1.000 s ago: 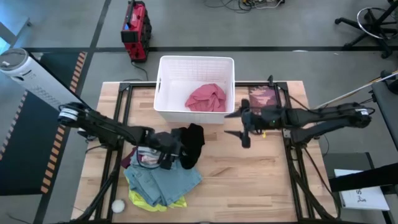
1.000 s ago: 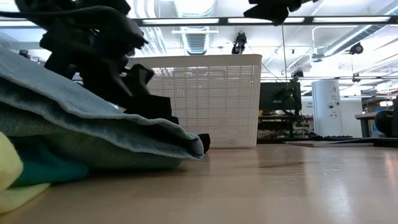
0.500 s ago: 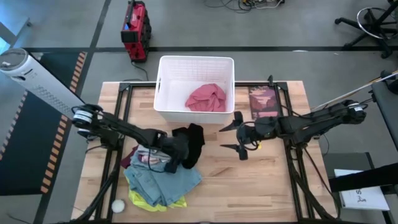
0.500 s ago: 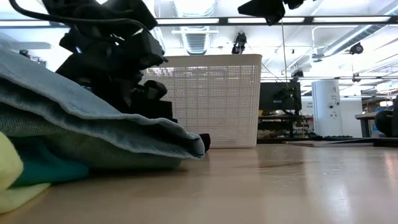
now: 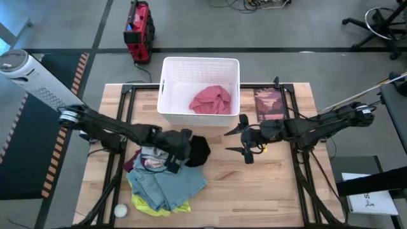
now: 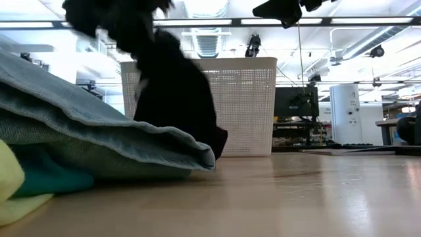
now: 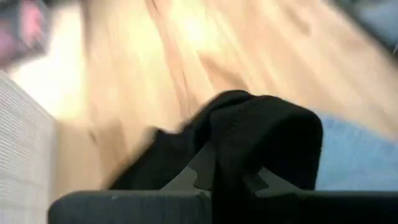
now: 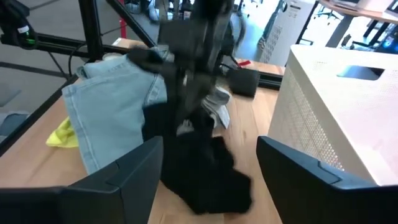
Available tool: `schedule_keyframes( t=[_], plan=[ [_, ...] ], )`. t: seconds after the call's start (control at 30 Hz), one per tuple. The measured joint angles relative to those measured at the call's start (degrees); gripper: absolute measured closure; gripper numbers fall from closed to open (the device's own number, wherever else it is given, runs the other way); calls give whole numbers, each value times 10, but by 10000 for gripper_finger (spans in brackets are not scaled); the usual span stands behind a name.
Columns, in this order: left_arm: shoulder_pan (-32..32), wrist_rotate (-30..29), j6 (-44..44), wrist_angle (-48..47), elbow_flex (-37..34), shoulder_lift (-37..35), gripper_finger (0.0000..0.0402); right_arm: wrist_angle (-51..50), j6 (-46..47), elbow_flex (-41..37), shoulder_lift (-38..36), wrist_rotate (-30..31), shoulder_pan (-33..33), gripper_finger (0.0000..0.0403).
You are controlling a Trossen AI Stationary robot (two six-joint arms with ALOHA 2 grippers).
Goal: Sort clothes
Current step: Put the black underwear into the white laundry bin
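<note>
My left gripper (image 5: 182, 149) is shut on a black garment (image 5: 199, 151), just right of a heap of clothes: light denim (image 5: 170, 183) on top, neon yellow (image 5: 150, 205), maroon (image 5: 130, 165) and a pale patterned piece (image 5: 152, 159). In the low view the black garment (image 6: 174, 99) hangs in front of the white basket (image 6: 243, 105). A pink garment (image 5: 211, 100) lies inside the basket (image 5: 166, 89). My right gripper (image 5: 227, 141) is open over bare table to the right of the black garment (image 8: 205, 168), facing it. My left gripper pinches a bunched fold of the black garment (image 7: 231, 163) between its two fingers; several layers bulge up past the fingertips. The cloth hangs slack below the gripper, and its lower end (image 6: 214, 141) reaches down to the table beside the denim.
A flat pink and purple printed piece (image 5: 269, 104) lies at the far right of the table, beside the basket. A white ball (image 5: 120, 210) sits near the front left corner. Bare wood (image 5: 254, 184) stretches across the near right.
My left gripper has shut on the black garment and risen, drawing the stretched-out cloth into a bunch that hangs below it. My right gripper has moved a little toward the near edge and the black garment, turning as it went, and stays open.
</note>
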Motion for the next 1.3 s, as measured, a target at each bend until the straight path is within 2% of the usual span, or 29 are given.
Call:
schedule_keyframes(
  t=[0.1,0.23,0.33,0.5,0.67,0.8,0.9,1.0,1.17,1.3],
  plan=[
    [2,-30,6,1,12,-49,400,0,0,0,0,0,0,169],
    [4,-123,4,11,36,-104,401,-1,-4,0,0,-15,5,170],
    [8,-181,27,41,43,-130,401,2,-1,0,0,-16,11,163],
    [49,-240,73,94,45,-156,401,3,0,0,1,-15,21,150],
    [120,-243,86,116,45,-167,401,3,9,0,1,-15,22,148],
    [175,-240,105,116,72,-163,401,4,9,0,2,-15,22,156],
    [213,-236,117,116,103,-154,401,5,10,0,6,-15,22,161],
    [252,-209,125,102,141,-139,401,8,11,0,12,-14,22,164],
    [313,-168,122,42,217,-99,402,6,11,-1,22,-10,22,160],
    [345,-163,123,-11,279,-52,402,16,15,-1,27,-10,22,154]
  ],
)
